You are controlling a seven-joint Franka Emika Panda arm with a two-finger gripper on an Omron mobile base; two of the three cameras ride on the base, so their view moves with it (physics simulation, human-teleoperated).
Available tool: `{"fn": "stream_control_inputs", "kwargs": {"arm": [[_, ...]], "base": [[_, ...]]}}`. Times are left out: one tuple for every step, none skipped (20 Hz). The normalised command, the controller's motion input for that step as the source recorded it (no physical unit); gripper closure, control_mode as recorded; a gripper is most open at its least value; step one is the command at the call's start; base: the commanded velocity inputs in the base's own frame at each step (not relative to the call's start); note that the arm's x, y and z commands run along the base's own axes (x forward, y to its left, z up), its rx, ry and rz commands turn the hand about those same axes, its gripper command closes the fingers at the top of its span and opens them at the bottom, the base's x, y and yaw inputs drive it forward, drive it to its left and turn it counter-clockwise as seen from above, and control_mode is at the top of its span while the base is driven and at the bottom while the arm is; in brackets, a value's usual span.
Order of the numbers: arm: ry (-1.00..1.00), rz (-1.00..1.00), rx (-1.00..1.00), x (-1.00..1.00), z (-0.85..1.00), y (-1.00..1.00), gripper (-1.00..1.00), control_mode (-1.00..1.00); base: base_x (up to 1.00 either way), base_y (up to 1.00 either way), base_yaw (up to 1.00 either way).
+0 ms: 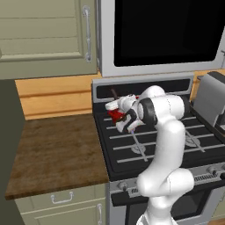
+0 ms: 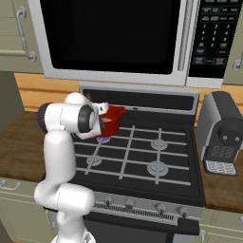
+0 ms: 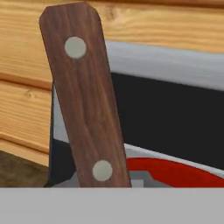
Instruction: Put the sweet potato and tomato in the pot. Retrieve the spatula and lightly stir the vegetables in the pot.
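handle of the spatula (image 3: 85,96) rises close before the hand camera, tilted, probably held for stirring, though i cannot tell how the jaws stand. beyond, lower right, the pot (image 3: 175,173) rim; in the left base view it sits mid-frame behind the gripper (image 1: 118,110). stove backsplash (image 3: 175,65) crowds behind.

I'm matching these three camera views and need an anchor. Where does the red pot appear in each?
Left base view: the pot sits left of centre on the stove, partly behind the arm.
Right base view: left of centre, just right of the arm.
Hand view: its red rim at bottom right.
Shared landmark: the stove's back panel.
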Motion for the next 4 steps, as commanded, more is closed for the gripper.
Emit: {"fn": "stream_control_inputs", "kwargs": {"arm": [[0.03, -0.05, -0.01, -0.16, -0.16, -0.56, 1.00, -1.00], [0.09, -0.08, 0.00, -0.20, -0.15, -0.58, 1.00, -1.00], [0.09, -0.10, 0.00, -0.45, -0.06, -0.51, 1.00, -1.00], [0.12, -0.11, 0.00, -0.59, 0.00, -0.35, 1.00, -1.00]], "base": [[0.00, 0.00, 0.00], [0.00, 0.00, 0.00], [0.00, 0.00, 0.00], [0.00, 0.00, 0.00]]}}
